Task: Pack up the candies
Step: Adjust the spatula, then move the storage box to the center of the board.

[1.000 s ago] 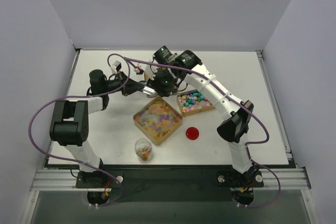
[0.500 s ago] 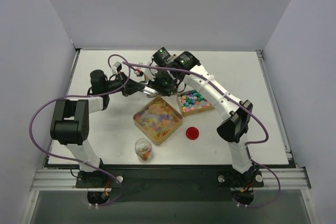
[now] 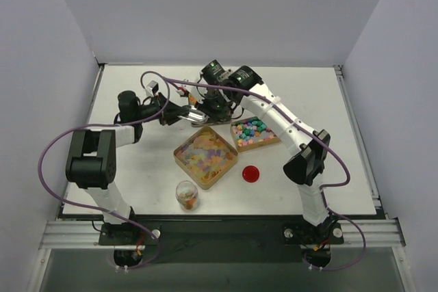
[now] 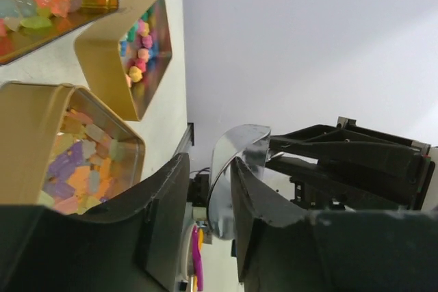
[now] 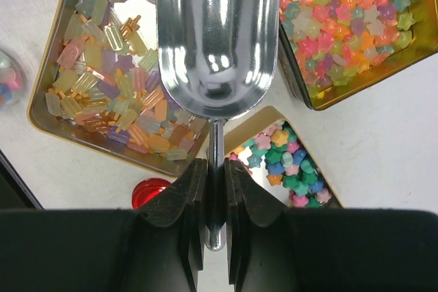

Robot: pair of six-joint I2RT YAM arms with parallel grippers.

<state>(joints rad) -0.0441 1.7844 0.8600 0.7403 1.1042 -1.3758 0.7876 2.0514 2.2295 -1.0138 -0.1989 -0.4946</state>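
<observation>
Behind the square gold metal tin [image 3: 190, 171] on the white desk [image 3: 147, 169], I see both claws meeting at one shiny metal scoop [image 5: 217, 39]. Right claw [image 5: 216, 169] is clamped on its thin handle, bowl empty. Left claw [image 4: 209, 167] is narrow, scoop rim between the jaws, sliver of gap one side. Tiny multicoloured candies [image 3: 204, 155] fill that tin. More sit in a second gold tin [image 3: 259, 146] right of it and a small clear cup [image 3: 186, 195] in front. Flat red round lid [image 3: 251, 173] lies off its right corner.
</observation>
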